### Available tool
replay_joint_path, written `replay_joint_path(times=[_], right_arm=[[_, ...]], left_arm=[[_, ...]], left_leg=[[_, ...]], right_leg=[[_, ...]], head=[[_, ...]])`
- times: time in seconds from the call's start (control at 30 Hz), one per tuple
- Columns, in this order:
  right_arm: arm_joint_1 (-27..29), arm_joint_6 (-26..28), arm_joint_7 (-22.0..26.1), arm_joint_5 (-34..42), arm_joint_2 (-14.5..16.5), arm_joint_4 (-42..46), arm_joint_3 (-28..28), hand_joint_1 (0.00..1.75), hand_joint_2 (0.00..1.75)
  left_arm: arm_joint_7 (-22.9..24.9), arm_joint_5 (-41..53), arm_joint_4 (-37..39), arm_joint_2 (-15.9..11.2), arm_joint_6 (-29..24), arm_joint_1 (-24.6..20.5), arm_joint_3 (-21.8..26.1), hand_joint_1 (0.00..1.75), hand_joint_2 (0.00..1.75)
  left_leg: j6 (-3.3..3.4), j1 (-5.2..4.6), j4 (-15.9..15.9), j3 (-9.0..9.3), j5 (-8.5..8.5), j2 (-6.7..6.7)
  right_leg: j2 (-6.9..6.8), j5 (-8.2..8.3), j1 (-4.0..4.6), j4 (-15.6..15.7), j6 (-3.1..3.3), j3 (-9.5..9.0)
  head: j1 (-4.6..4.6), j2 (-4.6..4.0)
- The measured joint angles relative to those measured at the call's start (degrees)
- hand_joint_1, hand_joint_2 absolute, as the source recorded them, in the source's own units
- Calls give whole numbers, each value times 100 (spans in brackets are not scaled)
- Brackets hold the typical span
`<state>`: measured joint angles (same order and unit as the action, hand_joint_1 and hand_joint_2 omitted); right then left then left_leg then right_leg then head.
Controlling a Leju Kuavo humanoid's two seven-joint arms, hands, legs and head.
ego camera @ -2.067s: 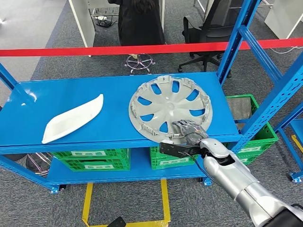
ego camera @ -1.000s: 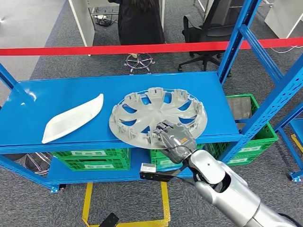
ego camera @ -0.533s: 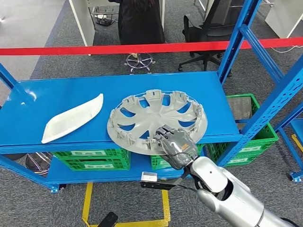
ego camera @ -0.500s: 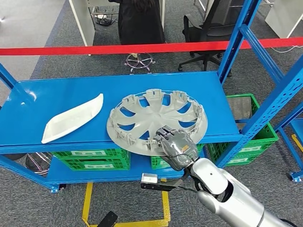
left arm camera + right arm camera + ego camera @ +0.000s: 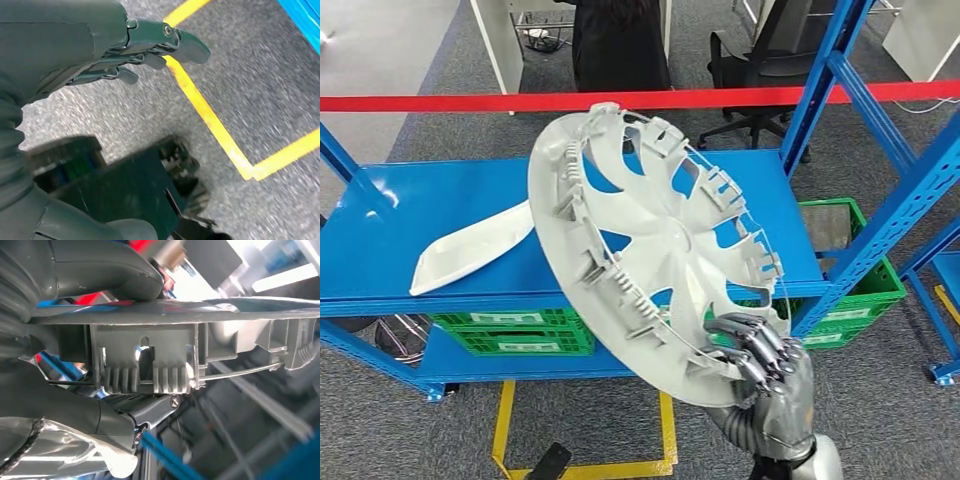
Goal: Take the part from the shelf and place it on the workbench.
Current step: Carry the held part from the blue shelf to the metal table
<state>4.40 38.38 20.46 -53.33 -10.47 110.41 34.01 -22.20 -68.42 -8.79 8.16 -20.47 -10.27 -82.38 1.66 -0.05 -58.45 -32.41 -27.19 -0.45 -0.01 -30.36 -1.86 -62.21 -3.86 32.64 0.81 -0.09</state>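
The round, light-grey plastic wheel cover [image 5: 652, 255], spoked with open slots and ribbed clips around its rim, hangs tilted steeply in the air in front of the blue metal shelf [image 5: 388, 215], clear of the shelf's top board. Your right hand [image 5: 765, 375] grips it at the lower rim, fingers [image 5: 743, 345] curled over the edge; the right wrist view shows the thumb on one face and the fingers on the other, clamped on a clip section of the wheel cover [image 5: 151, 365].

Your left hand [image 5: 124, 45] hangs beside the body over grey carpet with yellow floor tape [image 5: 211, 120], fingers stretched out and holding nothing.

On the shelf, a long white curved plastic trim piece [image 5: 471, 250] lies flat, partly behind the lifted cover. Green plastic crates [image 5: 848, 260] sit on the lower level. A red barrier tape [image 5: 433, 103] runs across behind, with a person in dark clothes [image 5: 618, 45] and a black office chair [image 5: 754, 75] beyond.

By the look of it, the pick-up is done; carrying the cover to the workbench surface and setting it down there remain for you.
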Motion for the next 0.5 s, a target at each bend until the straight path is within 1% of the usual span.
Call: replay_joint_path(times=[0.03, 0.07, 0.13, 0.17, 0.2, 0.23, 0.27, 0.3, 0.33, 0.37, 0.4, 0.43, 0.47, 0.5], right_arm=[[77, 0, 154, 54, 68, 109, -108, 175, 175], [133, 0, 289, 108, 130, 194, -204, 175, 175], [213, 0, 529, 243, 232, 321, -362, 175, 175], [239, -1, 622, 321, 274, 356, -416, 175, 175], [260, -1, 702, 402, 311, 384, -461, 175, 175], [278, -2, 765, 500, 342, 404, -493, 175, 175], [298, -2, 821, 626, 363, 421, -514, 175, 175], [324, -3, 869, 777, 376, 439, -526, 175, 175], [352, -5, 922, 955, 384, 456, -531, 175, 175], [382, -8, 981, 1136, 389, 471, -534, 175, 175], [414, -15, 1046, 1300, 398, 482, -534, 175, 175], [446, -22, 1114, 1443, 410, 488, -535, 175, 175], [478, -30, 1178, 1563, 426, 493, -537, 175, 175], [513, -43, 1236, 1663, 445, 498, -541, 175, 175]], left_arm=[[-3, -1, 4, 10, -7, -4, -1, 0, 175], [-7, -3, 10, 15, -11, -6, -1, 0, 175], [-18, -13, 17, 20, -14, -4, -2, 0, 175], [-25, -22, 20, 21, -14, -3, -3, 0, 175], [-36, -32, 21, 22, -14, -3, -3, 0, 175], [-49, -40, 22, 23, -16, -3, -4, 0, 175], [-63, -51, 22, 26, -21, -3, -5, 0, 175], [-75, -58, 22, 26, -28, -2, -5, 0, 175], [-84, -67, 22, 26, -36, -2, -6, 0, 175], [-89, -75, 22, 26, -44, -1, -7, 0, 175], [-91, -82, 22, 26, -50, 0, -8, 0, 175], [-92, -87, 22, 27, -54, -1, -10, 0, 175], [-94, -90, 22, 28, -57, -3, -12, 0, 175], [-95, -90, 23, 28, -60, -8, -14, 0, 175]], left_leg=[[-44, -5, -63, -37, -12, -2], [-81, -14, -107, -73, -9, -3], [-136, -18, -162, -115, 13, -3], [-165, -11, -193, -145, -28, -1], [-195, -2, -293, -191, -148, 0], [-224, 7, -499, -262, -352, 1], [-251, 14, -807, -354, -615, 3], [-268, 20, -1166, -439, -862, 4], [-273, 23, -1476, -492, -1021, 4], [-266, 24, -1646, -480, -1056, 4], [-245, 21, -1625, -382, -966, 3], [-209, 14, -1411, -196, -800, 3], [-158, -1, -1046, 65, -642, 3], [-101, -21, -610, 348, -571, 3]], right_leg=[[6, 15, 2, 162, 19, -90], [22, -20, 16, 192, 60, -105], [37, 10, 15, 179, 172, -38], [36, 38, 13, 176, 230, -2], [30, 77, 7, 181, 289, 41], [21, 120, 3, 187, 342, 95], [15, 162, 10, 187, 377, 145], [6, 206, 20, 187, 397, 205], [-4, 254, 32, 185, 405, 269], [-13, 304, 45, 184, 409, 334], [-18, 356, 59, 183, 409, 400], [-19, 408, 73, 182, 406, 461], [-19, 460, 83, 182, 401, 513], [-19, 510, 96, 182, 384, 555]], head=[[-7, 0], [-13, 0], [-14, 0], [-11, 0], [-6, 0], [4, 0], [15, 0], [18, 0], [20, 0], [18, 0], [18, 0], [18, 0], [17, 0], [16, 0]])
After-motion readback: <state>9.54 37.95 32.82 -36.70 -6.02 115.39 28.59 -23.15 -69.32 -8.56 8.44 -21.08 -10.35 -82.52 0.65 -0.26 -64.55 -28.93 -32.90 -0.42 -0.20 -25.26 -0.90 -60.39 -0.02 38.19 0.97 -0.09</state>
